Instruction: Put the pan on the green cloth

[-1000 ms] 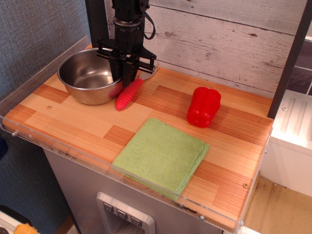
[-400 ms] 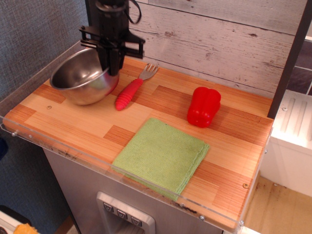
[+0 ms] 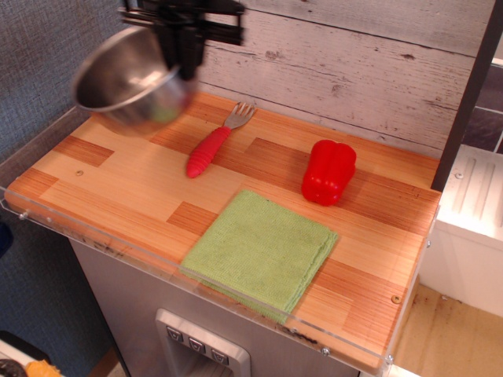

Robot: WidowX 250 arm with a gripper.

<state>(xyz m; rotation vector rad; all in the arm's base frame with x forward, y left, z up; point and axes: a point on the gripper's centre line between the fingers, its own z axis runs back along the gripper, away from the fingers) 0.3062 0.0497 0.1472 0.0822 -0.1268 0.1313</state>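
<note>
1. gripper (image 3: 185, 59) at the top left, fingers clamped on the right side of the rim of the pan (image 3: 130, 78), one finger inside the bowl and the rest of the black arm reaching out of the top edge.
2. pan held in the air above the back left corner of the counter (image 3: 118, 188), clear of the wood, tilted so that the open side faces left and a little forward; slightly blurred, shiny steel, nothing visible inside.
3. green cloth (image 3: 261, 251) lying flat near the front edge of the counter, right of centre, folded square, layered edges showing along its right and front sides; well apart from the pan.
4. fork (image 3: 214, 144) with a red ribbed handle lying on the wood below and right of the pan, metal prongs pointing toward the back wall, handle pointing toward the front left; not touching the pan.
5. red pepper (image 3: 328, 171) standing on the right half of the counter, behind the cloth and just beside its back corner, apart from it.
6. white plank wall (image 3: 354, 63) behind the counter; clear plastic lip along the front and right edges.
</note>
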